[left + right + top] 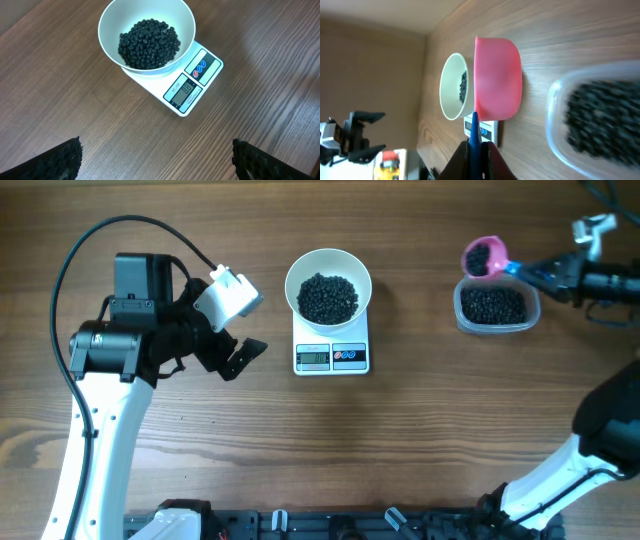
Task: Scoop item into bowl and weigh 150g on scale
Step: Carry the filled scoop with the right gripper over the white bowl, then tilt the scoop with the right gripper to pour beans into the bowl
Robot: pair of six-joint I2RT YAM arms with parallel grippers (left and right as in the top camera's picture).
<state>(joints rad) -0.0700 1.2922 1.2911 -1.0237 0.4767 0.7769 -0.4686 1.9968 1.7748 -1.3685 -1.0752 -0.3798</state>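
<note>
Over the tub's [460,316] edge, the right claw [532,272] is clenching a bean-filled scoop [485,257] level, likely preventing spills; the left claw [238,356] is hovering released beside the scale [332,358].

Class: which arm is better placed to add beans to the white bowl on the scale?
Right: the right gripper is shut on the blue-handled pink plastic scoop, full of black beans, by the clear plastic tub. The left gripper is open and empty.

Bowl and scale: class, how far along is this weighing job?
Under way: beans already heaped in the bowl on the scale. In hand: the right gripper, shut on a loaded pink scoop by the tub. Left: tip it in and check the display, its digits unclear.
</note>
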